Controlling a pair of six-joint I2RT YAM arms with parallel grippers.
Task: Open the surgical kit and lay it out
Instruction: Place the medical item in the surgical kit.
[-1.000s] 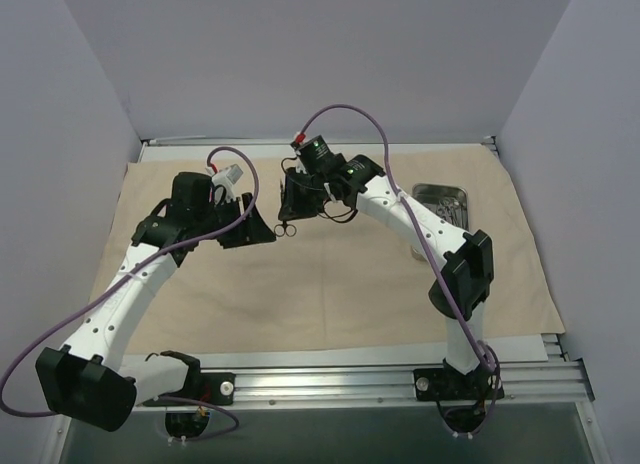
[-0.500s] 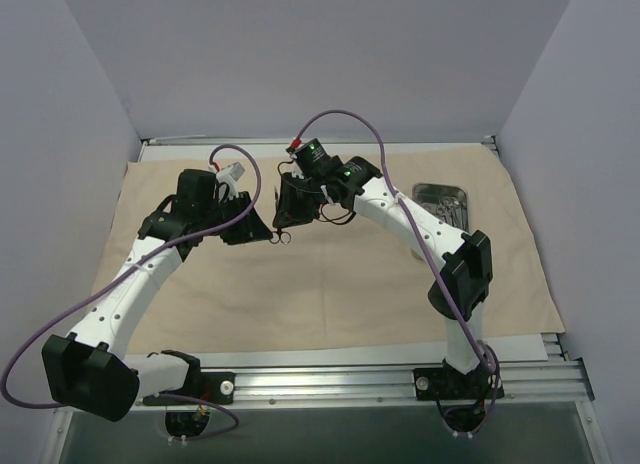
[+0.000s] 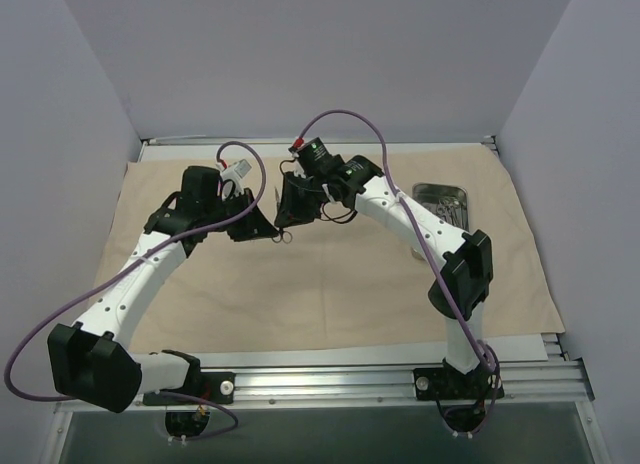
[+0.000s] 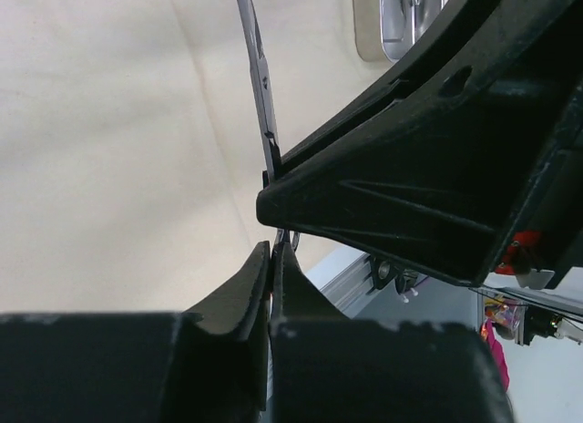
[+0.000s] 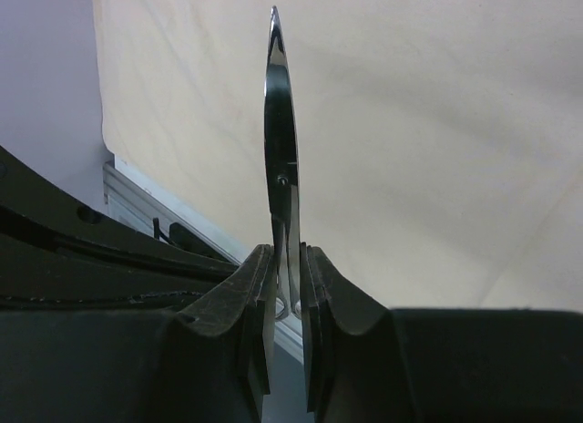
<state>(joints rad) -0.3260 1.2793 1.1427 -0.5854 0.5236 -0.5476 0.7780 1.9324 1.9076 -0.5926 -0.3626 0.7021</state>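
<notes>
The beige cloth wrap (image 3: 330, 284) lies spread flat on the table. Thin silver scissors (image 3: 279, 212) hang above it at centre back, blades closed. My right gripper (image 3: 287, 216) is shut on their shanks just below the pivot; the blades (image 5: 281, 140) stick out past its fingertips (image 5: 262, 259). My left gripper (image 3: 268, 232) meets them from the left and is shut on a ring handle (image 4: 288, 238). The left wrist view shows the scissors (image 4: 259, 77) rising above my left gripper (image 4: 274, 248). The small steel tray (image 3: 441, 196) with more instruments sits at the back right.
The two wrists nearly touch above the cloth; the right gripper's black body (image 4: 428, 186) fills much of the left wrist view. Metal rails (image 3: 330, 379) run along the near table edge. Purple cables (image 3: 345, 114) loop over both arms.
My left gripper has moved right to the scissors' ring handles and closed on them. The right gripper has kept its hold with almost no movement.
</notes>
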